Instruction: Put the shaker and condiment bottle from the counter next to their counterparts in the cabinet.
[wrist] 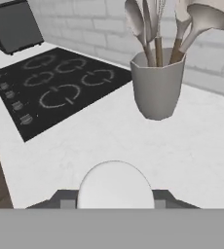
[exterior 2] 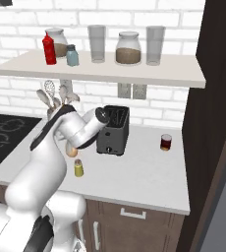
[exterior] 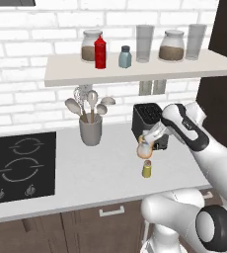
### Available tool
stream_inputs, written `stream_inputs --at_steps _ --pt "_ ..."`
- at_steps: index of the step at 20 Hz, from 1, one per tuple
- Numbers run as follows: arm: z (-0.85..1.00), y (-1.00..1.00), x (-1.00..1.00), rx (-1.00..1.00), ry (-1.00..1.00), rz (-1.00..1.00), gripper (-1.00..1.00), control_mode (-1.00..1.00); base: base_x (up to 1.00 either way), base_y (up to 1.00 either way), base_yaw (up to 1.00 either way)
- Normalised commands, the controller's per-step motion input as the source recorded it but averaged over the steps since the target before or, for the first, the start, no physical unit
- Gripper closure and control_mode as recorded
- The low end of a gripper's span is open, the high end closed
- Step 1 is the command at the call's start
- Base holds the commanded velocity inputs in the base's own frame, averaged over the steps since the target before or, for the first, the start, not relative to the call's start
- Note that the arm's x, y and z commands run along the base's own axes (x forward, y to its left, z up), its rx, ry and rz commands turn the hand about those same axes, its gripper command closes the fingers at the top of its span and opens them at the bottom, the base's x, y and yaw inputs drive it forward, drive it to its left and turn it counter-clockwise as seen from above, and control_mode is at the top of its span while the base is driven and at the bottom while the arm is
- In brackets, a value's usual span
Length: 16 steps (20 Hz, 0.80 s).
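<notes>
My gripper (exterior: 147, 141) hangs just above the counter (exterior: 100, 173), in front of the toaster, shut on the condiment bottle (exterior: 144, 149). The tan-orange bottle is tilted; its orange end (exterior 2: 72, 150) peeks out behind my arm. In the hand view its pale cap (wrist: 115, 187) sits between the two dark fingertips (wrist: 60, 198). The yellow-olive shaker (exterior: 146, 169) (exterior 2: 78, 168) stands upright on the counter just below the gripper, apart from it. On the cabinet shelf (exterior: 135, 73) the red squeeze bottle (exterior: 100, 52) (exterior 2: 49, 49) and the blue-grey shaker (exterior: 125, 57) (exterior 2: 72, 55) stand side by side.
A black toaster (exterior: 147, 121) (exterior 2: 112, 130) stands right behind the gripper. A grey utensil holder (exterior: 91, 129) (wrist: 157, 87) stands to the left, with the cooktop (exterior: 19, 165) beyond it. Jars and glasses (exterior: 144, 43) line the shelf. A small dark jar (exterior 2: 166, 142) sits right of the toaster.
</notes>
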Motion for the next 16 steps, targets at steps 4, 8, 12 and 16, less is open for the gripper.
stream_inputs --at_steps 4,8,12,16 --pt "0.76 -0.03 0.00 0.00 -0.01 0.00 1.00 -1.00 0.00 0.00 0.00" --pt "0.71 0.00 0.00 0.00 0.00 -0.03 1.00 -1.00 0.00 0.00 0.00" --pt "0.68 0.00 0.00 0.00 -0.03 -0.13 1.00 -1.00 0.00 0.00 0.00" --pt "0.68 0.04 -0.02 -0.06 -0.17 -0.18 1.00 -1.00 0.00 0.00 0.00"
